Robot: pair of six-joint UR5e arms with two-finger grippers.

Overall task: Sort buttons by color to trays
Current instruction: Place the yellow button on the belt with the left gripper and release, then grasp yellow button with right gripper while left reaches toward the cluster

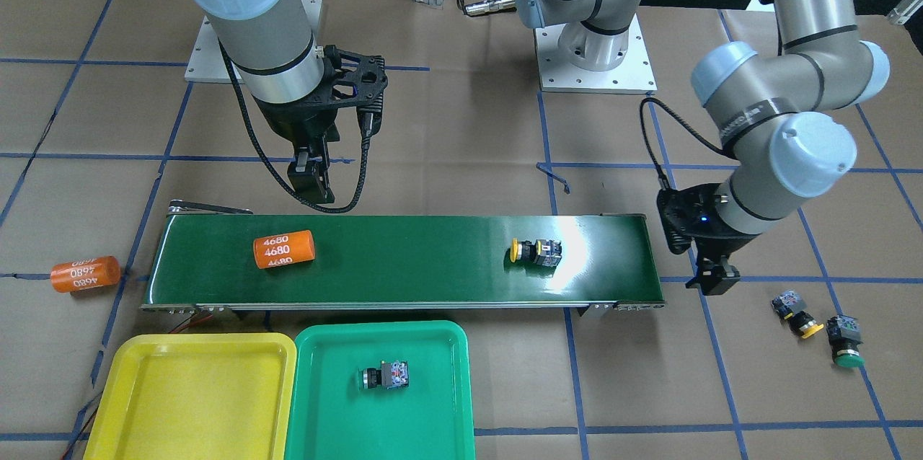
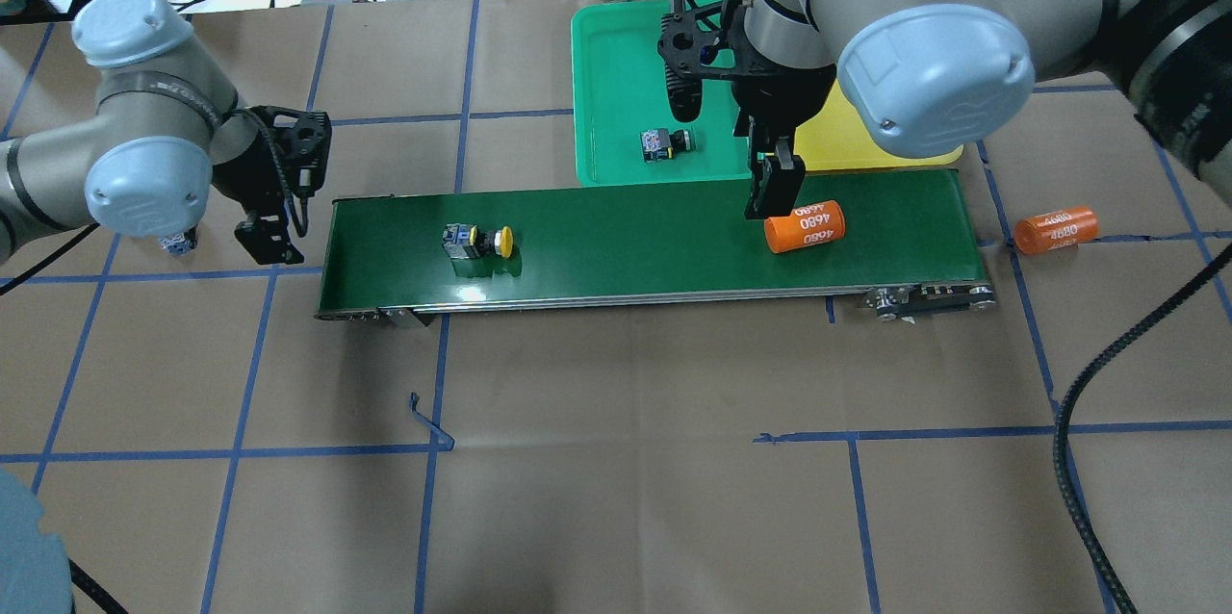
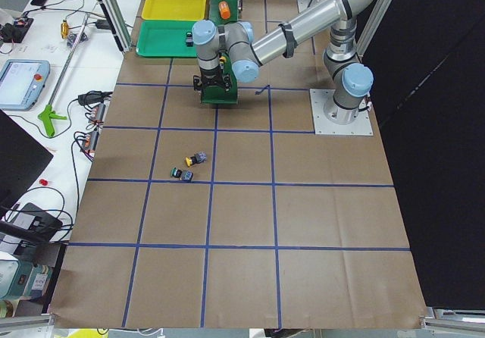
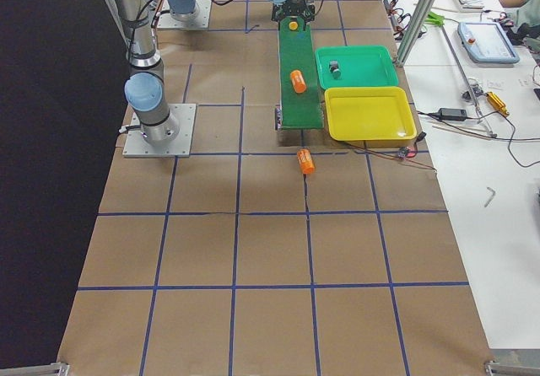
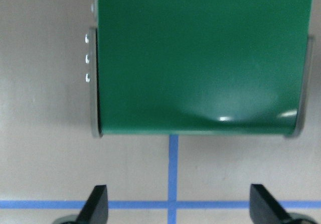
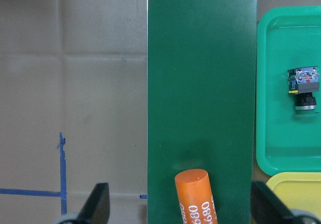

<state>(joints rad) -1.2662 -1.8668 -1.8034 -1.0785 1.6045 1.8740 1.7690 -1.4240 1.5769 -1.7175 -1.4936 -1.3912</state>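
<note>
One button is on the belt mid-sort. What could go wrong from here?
The right gripper hangs open close to the orange cylinder, so it might grab that instead of the yellow button further along the conveyor belt. That button lies on its side and may roll when pinched.

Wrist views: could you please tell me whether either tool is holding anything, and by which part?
Nothing is held: the left tool and the right tool are both open and empty.

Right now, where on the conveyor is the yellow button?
Overhead view: yellow button lies toward the left end of the conveyor, near the left gripper.
</note>
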